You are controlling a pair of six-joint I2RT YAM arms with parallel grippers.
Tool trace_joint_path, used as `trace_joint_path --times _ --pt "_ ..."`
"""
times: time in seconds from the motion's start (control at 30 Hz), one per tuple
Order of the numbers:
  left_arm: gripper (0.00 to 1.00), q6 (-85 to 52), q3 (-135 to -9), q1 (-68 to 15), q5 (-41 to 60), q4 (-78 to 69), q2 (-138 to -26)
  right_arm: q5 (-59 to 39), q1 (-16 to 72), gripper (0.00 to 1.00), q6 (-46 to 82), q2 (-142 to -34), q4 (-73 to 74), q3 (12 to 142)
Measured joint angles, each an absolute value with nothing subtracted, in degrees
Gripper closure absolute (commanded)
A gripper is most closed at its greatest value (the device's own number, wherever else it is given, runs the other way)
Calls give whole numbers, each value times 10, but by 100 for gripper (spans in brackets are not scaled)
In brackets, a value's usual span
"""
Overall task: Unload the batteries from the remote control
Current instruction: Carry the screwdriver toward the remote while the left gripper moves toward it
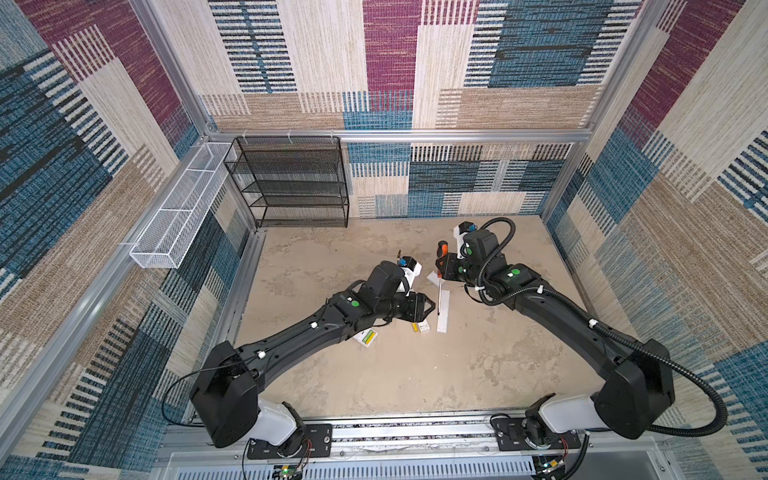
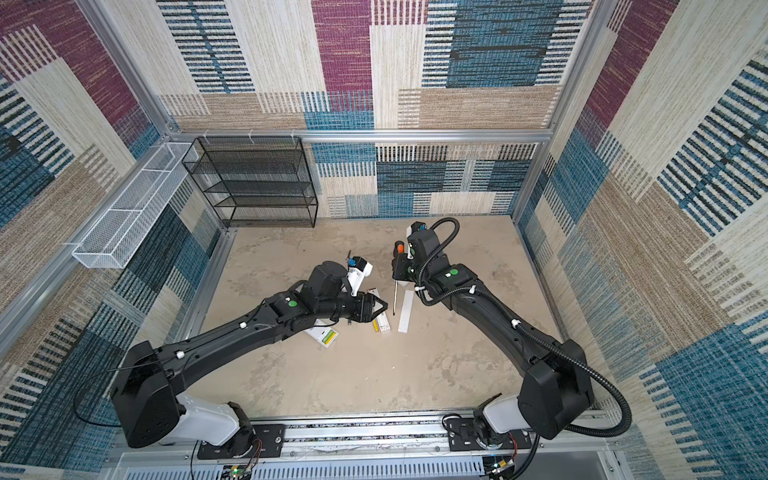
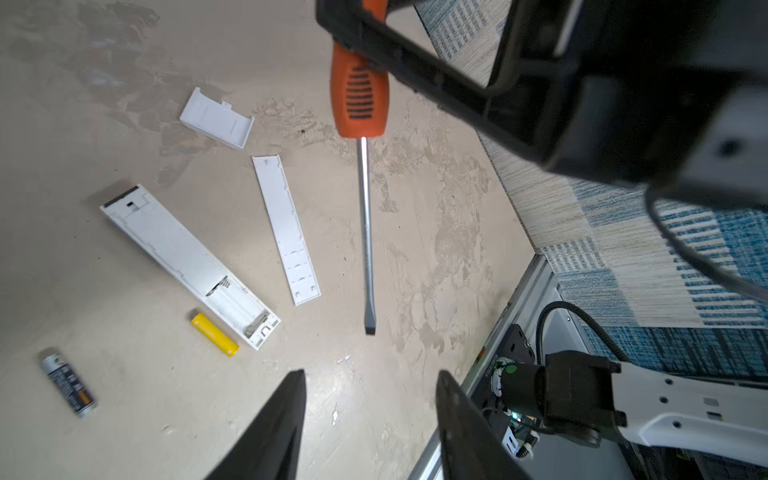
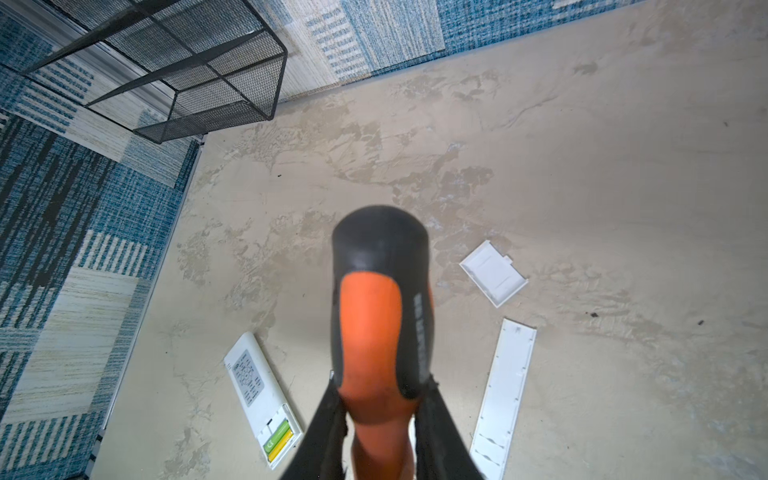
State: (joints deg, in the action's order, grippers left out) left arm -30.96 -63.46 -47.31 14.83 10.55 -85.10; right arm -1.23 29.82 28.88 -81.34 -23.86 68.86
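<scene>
Work surface: the mottled beige table (image 1: 415, 374) carries every part.

Left gripper (image 3: 370, 411): the jaws stand about half apart with nothing between them. It is poised well above the table near the emptied remote, and I judge it is placed to take the screwdriver's shaft.

Right gripper (image 4: 380, 386): it is clamped on the handle of an orange-and-black-handled flat-blade screwdriver (image 3: 365, 232). The blade points down at the table just beside the long cover. I judge it is held as a pry tool for seated cells.

Remote one: a white plastic remote control lying face down (image 3: 178, 253). Its battery bay is exposed and empty.

Remote two: a white remote control lying face down (image 4: 253, 382), well apart from the first and beneath the left arm. Its bay is open.

Covers: a long white plastic back strip (image 3: 286, 230) lies between remote one and the screwdriver. A short white battery door (image 3: 216, 118) lies beyond it. Both are set aside, clear of the bays.

Batteries:
- A yellow cylindrical cell (image 3: 214, 334) lies on the table just beside remote one's bay.
- A dark grey-capped cell (image 3: 68, 382) lies farther off.
- A yellow-green and yellow pair (image 4: 278, 442) sits seated in remote two.

Judgement: the unloading is roughly half complete.
</scene>
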Motion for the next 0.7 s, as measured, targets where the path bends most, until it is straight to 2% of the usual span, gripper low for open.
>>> trace_joint_path --times 0.43,0.5,0.57,0.6,0.63,0.7 --pt "58 -337 -611 -479 139 9 -903 -47 310 98 301 -812 -238 693" --pt "65 -342 -612 -479 139 4 -908 -50 310 98 302 -812 -238 693" --pt "82 -344 -612 -479 139 1 -909 -53 310 97 303 -811 -238 693" --pt "94 -345 -612 -479 139 -3 -909 -55 310 95 303 -810 -238 693" --pt "100 -345 -612 -479 139 -6 -908 -54 310 89 303 -808 -238 693" --pt "100 -342 -612 -479 139 -6 -904 -55 310 70 303 -803 -238 693"
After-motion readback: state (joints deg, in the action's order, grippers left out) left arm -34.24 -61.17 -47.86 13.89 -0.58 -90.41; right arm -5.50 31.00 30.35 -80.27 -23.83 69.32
